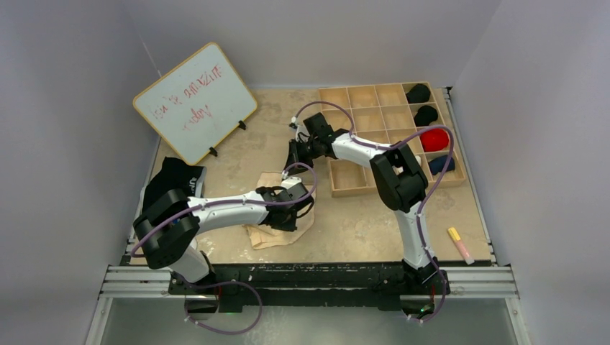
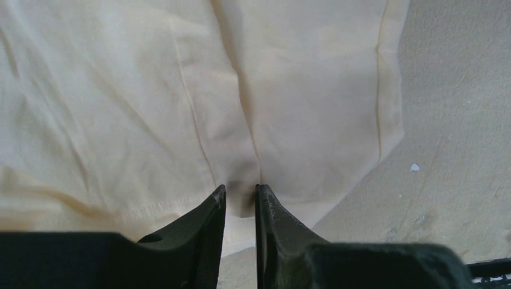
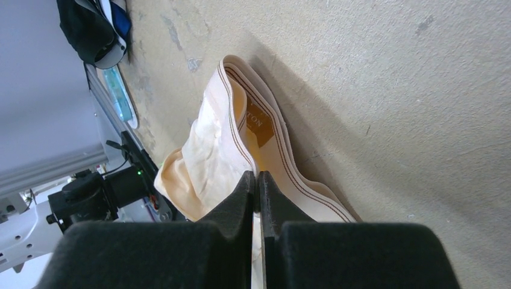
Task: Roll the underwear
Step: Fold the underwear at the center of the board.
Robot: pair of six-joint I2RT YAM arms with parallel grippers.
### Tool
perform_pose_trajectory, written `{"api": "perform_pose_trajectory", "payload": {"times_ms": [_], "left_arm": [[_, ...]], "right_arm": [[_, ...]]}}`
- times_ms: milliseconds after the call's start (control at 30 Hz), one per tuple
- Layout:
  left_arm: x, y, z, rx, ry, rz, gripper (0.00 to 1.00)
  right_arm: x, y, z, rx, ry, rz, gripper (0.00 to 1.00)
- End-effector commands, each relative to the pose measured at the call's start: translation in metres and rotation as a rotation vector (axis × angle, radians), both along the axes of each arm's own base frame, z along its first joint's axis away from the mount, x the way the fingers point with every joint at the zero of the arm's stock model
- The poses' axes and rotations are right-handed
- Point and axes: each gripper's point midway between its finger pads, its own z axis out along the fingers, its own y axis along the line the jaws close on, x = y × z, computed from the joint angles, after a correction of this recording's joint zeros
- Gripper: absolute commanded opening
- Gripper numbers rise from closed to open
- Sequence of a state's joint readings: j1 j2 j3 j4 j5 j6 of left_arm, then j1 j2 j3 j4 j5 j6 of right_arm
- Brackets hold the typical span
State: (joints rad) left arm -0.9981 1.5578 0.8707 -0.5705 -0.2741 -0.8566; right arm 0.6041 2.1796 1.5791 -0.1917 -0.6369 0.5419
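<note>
The left end effector (image 2: 240, 195) is narrowed over the underwear's (image 2: 150, 108) near hem, with the grip not discernible. The right end effector (image 3: 256, 180) is clamped on the waistband (image 3: 241, 102) at the far end. The garment is laid lengthwise between the 2, near the counter's (image 2: 458, 120) near edge.

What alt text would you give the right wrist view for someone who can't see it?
The right end effector, black fingers pressed together, pinches cream underwear by its striped waistband above a beige table. A dark garment lies at the upper left.

High rear overview, two close wrist views, underwear (image 2: 181, 90) shared
</note>
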Motion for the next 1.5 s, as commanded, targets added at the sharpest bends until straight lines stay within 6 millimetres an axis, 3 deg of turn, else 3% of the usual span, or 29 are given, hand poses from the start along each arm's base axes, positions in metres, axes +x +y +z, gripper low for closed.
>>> {"api": "perform_pose_trajectory", "payload": {"times_ms": [0,200,400,633,800,933,1233,1467], "left_arm": [[0.007,-0.001,0.006,0.022,-0.032,0.018,0.19],[0.008,-0.002,0.01,0.012,-0.043,0.012,0.02],[0.014,0.018,0.046,-0.001,-0.124,0.075,0.0],[0.022,0.082,0.087,-0.013,-0.161,0.254,0.0],[0.023,0.133,0.1,0.063,-0.183,0.419,0.0],[0.027,0.158,0.11,0.109,-0.206,0.503,0.0],[0.061,0.185,0.155,0.174,-0.305,0.499,0.0],[0.085,0.2,0.164,0.25,-0.307,0.489,0.0]], "right_arm": [[0.003,0.003,0.026,0.019,-0.045,-0.001,0.04],[0.003,0.005,0.033,0.027,-0.049,0.006,0.04],[0.007,0.013,0.065,0.089,-0.075,0.022,0.01],[0.017,0.029,0.102,0.183,-0.08,0.002,0.0],[0.029,0.038,0.116,0.221,-0.059,-0.068,0.0],[0.037,0.045,0.128,0.264,-0.049,-0.105,0.0],[0.032,0.045,0.129,0.283,-0.027,-0.1,0.0],[0.029,0.04,0.111,0.248,-0.012,-0.108,0.0]]}}
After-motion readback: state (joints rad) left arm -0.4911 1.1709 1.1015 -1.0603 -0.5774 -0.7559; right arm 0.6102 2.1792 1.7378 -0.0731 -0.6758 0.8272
